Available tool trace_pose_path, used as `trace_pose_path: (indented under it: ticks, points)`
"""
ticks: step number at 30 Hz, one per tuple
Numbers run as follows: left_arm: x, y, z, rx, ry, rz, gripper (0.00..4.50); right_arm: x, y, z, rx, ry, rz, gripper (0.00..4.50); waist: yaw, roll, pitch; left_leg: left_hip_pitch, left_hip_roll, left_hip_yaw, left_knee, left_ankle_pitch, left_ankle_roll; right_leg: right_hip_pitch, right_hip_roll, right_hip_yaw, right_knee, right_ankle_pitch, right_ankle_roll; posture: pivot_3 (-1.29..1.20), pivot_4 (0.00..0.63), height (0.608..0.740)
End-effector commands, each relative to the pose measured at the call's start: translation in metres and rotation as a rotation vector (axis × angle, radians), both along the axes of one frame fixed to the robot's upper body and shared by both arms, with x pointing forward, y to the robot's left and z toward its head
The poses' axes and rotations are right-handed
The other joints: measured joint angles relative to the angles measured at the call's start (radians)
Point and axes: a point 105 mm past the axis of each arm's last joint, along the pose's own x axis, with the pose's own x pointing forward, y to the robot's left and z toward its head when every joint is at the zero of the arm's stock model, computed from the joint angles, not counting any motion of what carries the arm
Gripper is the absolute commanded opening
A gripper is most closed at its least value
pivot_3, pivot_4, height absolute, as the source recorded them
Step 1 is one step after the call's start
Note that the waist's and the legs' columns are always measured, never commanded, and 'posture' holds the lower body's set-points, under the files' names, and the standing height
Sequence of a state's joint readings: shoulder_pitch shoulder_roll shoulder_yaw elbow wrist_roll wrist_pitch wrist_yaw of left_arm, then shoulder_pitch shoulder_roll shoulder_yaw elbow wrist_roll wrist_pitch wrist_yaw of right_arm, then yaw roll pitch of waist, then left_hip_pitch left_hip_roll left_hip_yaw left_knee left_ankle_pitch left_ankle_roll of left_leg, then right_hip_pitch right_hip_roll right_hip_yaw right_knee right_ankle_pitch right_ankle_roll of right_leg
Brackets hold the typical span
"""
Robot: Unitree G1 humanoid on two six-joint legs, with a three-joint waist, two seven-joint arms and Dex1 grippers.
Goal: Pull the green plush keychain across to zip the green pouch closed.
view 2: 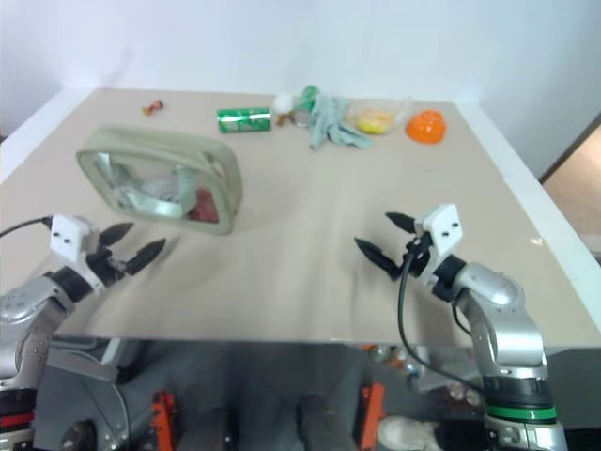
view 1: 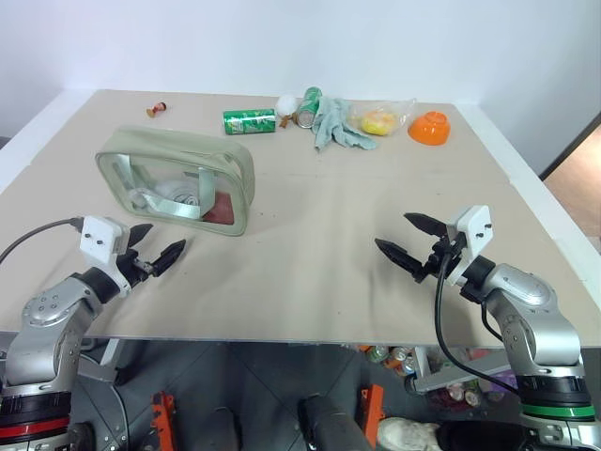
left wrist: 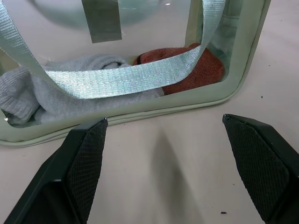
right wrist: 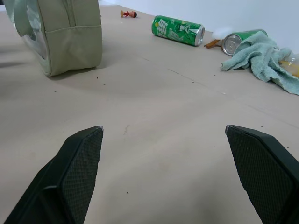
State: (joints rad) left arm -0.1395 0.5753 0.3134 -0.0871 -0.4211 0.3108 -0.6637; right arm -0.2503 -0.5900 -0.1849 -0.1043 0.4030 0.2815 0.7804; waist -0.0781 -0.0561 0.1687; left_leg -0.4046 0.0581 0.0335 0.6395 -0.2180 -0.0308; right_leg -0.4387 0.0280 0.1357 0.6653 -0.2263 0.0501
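The green pouch [view 1: 178,177] stands on the tan table at the left, its clear window facing me. Through the window in the left wrist view I see a webbing strap [left wrist: 126,77], white cloth and a reddish item. The green plush keychain is hidden. My left gripper [view 1: 159,242] hovers open just in front of the pouch's near lower edge [left wrist: 140,111], with nothing between its fingers. My right gripper [view 1: 394,232] is open and empty over bare table at the right, well apart from the pouch [right wrist: 65,37].
Along the far edge lie a green soda can [view 1: 249,121], a second can [view 1: 308,105], a white ball [view 1: 285,103], a light teal cloth, a plastic bag with something yellow [view 1: 378,120] and an orange bowl [view 1: 429,128]. A tiny figure [view 1: 157,110] sits far left.
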Motion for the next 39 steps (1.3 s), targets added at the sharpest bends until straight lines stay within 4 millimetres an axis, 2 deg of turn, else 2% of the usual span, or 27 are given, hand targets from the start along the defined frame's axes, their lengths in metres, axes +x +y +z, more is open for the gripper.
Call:
trace_pose_path:
  ticks: [1,4,9,19,28,30,32,39]
  points:
    - [0.001,-0.009,0.016,0.003,-0.057,-0.076,4.09,-0.002,0.0,0.014,-0.008,-0.04,0.041,4.35,0.0,0.0,0.0,0.0,0.0,0.0,0.0,0.0,0.0,0.0,0.0,0.0,0.0,0.0,0.0,0.0,0.15,0.74]
    - [-0.005,-0.028,0.021,-0.029,-0.061,-0.213,4.09,-0.012,0.009,0.013,0.006,0.003,0.139,4.35,0.001,0.0,0.0,0.0,0.0,0.0,0.0,0.0,0.0,0.0,0.0,0.0,0.0,0.0,0.0,0.0,0.15,0.74]
    - [-0.012,-0.036,0.021,-0.014,-0.049,-0.303,4.09,-0.024,0.024,0.015,-0.018,0.042,0.264,4.35,-0.001,0.0,0.0,0.0,0.0,-0.001,0.0,0.0,0.0,0.0,0.0,-0.001,0.0,0.0,0.0,0.0,0.15,0.74]
    - [-0.008,-0.036,0.026,-0.004,-0.054,-0.313,4.09,-0.026,0.029,0.016,-0.032,0.038,0.288,4.35,0.001,0.001,0.0,-0.001,0.0,-0.005,0.001,0.0,0.0,0.002,0.0,-0.004,0.0,-0.001,-0.001,0.0,0.15,0.74]
    - [-0.005,-0.026,0.032,-0.035,-0.099,-0.212,4.09,-0.024,0.038,0.018,-0.022,0.026,0.296,4.35,0.001,0.001,0.0,-0.001,0.0,-0.005,0.001,0.0,0.0,0.002,0.0,-0.005,0.001,-0.001,-0.001,0.0,0.15,0.74]
    - [-0.004,-0.02,0.035,-0.048,-0.119,-0.161,4.09,-0.02,0.048,0.025,0.004,0.017,0.315,4.35,-0.001,0.001,0.001,-0.001,0.0,-0.005,0.001,0.0,0.0,0.002,0.0,-0.005,0.001,-0.001,-0.001,0.0,0.15,0.74]
    - [-0.003,-0.011,0.04,-0.079,-0.144,-0.086,4.09,-0.013,0.069,0.037,0.036,-0.009,0.344,4.35,-0.004,0.001,0.001,0.0,0.0,-0.005,0.001,0.0,0.0,0.002,0.0,-0.005,0.001,-0.001,-0.002,0.0,0.15,0.74]
    - [-0.004,0.0,0.044,-0.126,-0.189,0.047,4.09,0.02,0.167,0.075,0.095,-0.086,0.436,4.35,-0.013,0.002,0.001,0.0,0.003,-0.007,0.001,0.002,0.001,0.0,0.004,-0.007,0.002,0.003,-0.006,0.0,0.15,0.74]
